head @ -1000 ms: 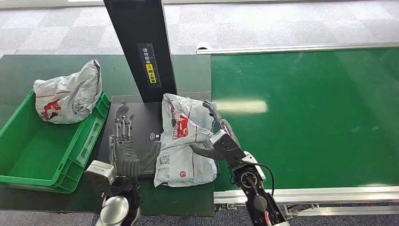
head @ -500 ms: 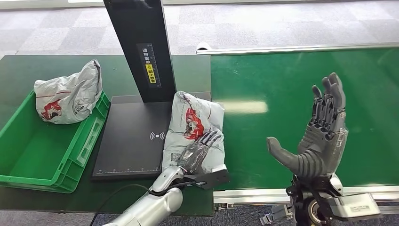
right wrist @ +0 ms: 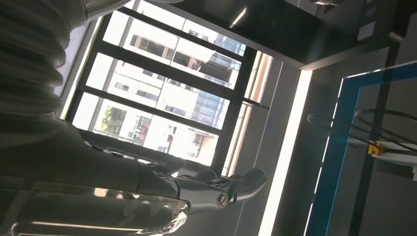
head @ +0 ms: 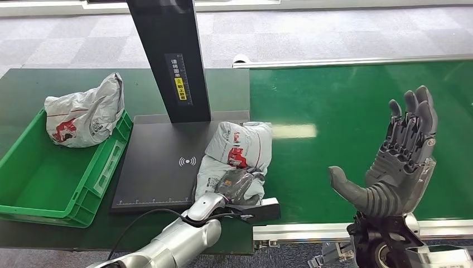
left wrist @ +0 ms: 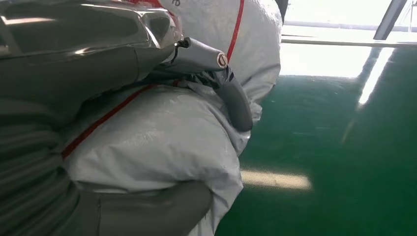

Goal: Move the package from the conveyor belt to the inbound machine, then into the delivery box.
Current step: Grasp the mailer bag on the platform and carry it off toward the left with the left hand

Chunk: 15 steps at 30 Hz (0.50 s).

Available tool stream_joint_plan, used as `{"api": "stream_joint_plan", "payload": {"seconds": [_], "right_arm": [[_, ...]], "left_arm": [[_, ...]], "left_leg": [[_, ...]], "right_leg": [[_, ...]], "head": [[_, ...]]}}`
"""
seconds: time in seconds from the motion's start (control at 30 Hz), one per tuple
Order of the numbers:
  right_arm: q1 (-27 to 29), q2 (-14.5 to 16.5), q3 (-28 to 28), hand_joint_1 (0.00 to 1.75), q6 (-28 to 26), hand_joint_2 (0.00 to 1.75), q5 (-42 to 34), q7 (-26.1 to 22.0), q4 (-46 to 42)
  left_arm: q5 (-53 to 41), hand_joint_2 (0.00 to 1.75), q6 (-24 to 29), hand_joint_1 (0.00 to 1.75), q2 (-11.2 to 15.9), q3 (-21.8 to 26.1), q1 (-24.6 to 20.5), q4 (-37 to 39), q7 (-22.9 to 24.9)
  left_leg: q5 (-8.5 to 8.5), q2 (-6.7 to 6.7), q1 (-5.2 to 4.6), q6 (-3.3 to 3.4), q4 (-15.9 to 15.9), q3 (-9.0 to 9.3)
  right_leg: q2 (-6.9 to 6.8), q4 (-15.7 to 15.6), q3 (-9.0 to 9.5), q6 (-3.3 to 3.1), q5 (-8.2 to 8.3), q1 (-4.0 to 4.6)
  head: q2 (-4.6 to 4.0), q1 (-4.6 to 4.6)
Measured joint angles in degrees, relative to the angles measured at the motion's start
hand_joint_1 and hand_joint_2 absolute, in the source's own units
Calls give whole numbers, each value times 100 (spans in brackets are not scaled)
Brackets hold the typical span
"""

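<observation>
The package [head: 240, 148] is a soft grey-white plastic mailer bag with a red print and a small label near its lower corner. It looks wrinkled and bunched up. It lies at the right edge of the black plate of the inbound machine [head: 159, 167], and part of it hangs over onto the green conveyor belt [head: 346, 117]. In the left wrist view the bag [left wrist: 157, 132] has a thin red line across its white skin, and it bulges between the fingers.

The left hand [head: 237, 187] reaches in from below on a silver arm and lies on the near end of the package. Its fingers are curled onto the bag and the thumb [left wrist: 147, 211] presses from the other side, so the hand grips the package.

The right hand [head: 393, 162] is raised above the near part of the belt, well apart from the package. Its palm is upright, the fingers are straight and point up, the thumb stands out to the side, and it holds nothing.

A second, similar bag [head: 83, 114] rests on the far rim of the green delivery box [head: 33, 178], which stands left of the machine.
</observation>
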Motion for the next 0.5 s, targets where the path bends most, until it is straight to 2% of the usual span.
{"api": "stream_joint_plan", "payload": {"seconds": [0.17, 0.37, 0.5], "right_arm": [[96, 34, -30, 0, -9, 175, -1, -13, -42], [182, 46, -128, 0, -79, 175, 2, -33, -52], [263, 60, -182, 0, -122, 175, 1, -71, -52]], "left_arm": [[474, 175, 120, 175, 12, 176, 13, 13, -476], [1785, 175, -498, 175, 11, 961, 62, -87, -1646], [2257, 175, -747, 175, 22, 1346, 257, -404, -2151]], "left_leg": [[3, 0, 3, -2, 0, 10], [3, -1, 3, -3, -1, 12], [3, -1, 0, -2, 0, 6]], "right_leg": [[0, 1, 6, -2, 1, 3], [-2, 1, 6, -2, 0, 4], [-2, 1, -2, -1, 0, 1]], "head": [[0, -1], [0, 0], [0, 1]]}}
